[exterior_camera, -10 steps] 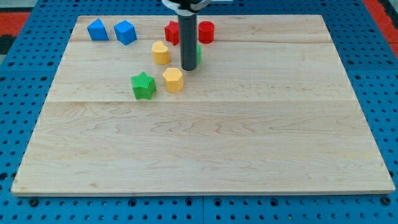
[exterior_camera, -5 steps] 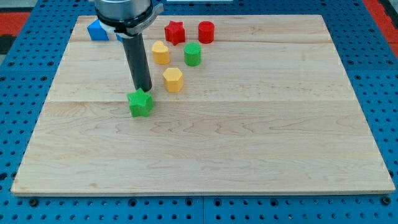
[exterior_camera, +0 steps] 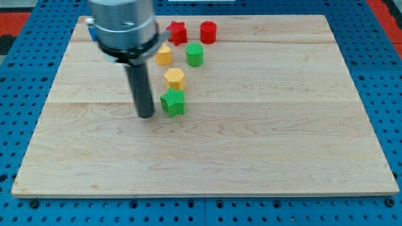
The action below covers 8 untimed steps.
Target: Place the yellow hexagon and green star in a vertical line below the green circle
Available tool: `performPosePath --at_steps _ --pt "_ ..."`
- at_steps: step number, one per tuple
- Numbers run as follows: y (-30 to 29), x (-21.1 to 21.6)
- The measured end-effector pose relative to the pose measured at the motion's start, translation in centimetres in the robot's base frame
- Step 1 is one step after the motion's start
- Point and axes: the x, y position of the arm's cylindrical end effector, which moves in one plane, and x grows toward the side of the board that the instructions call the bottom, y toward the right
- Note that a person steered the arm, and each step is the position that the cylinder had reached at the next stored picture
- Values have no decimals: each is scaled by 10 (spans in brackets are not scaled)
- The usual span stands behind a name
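The green circle (exterior_camera: 195, 55) stands near the view's top, left of centre. The yellow hexagon (exterior_camera: 174, 79) lies below it and a little to its left. The green star (exterior_camera: 173, 102) lies just below the hexagon. My tip (exterior_camera: 146, 115) rests on the board just left of the green star, a small gap apart. The three blocks form a slightly slanted column.
A yellow block (exterior_camera: 163, 54) sits left of the green circle. A red star (exterior_camera: 177, 32) and a red cylinder (exterior_camera: 208, 31) lie at the view's top. A blue block (exterior_camera: 91, 28) is mostly hidden behind the arm at the top left. The wooden board (exterior_camera: 251, 138) lies on a blue pegboard.
My tip moved from beside the green circle to the left, then down. The green star slid down and then right, ending under the yellow hexagon.
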Motion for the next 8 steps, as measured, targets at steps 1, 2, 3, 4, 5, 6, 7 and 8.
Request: performPosePath --at_steps 1,2,3,4,5,6,7,8 --pt "-14 -24" --pt "-9 -52" --pt "43 -57" --pt "72 -73" --pt "49 -68" --pt "13 -44" --pt "13 -15" --pt "63 -10"
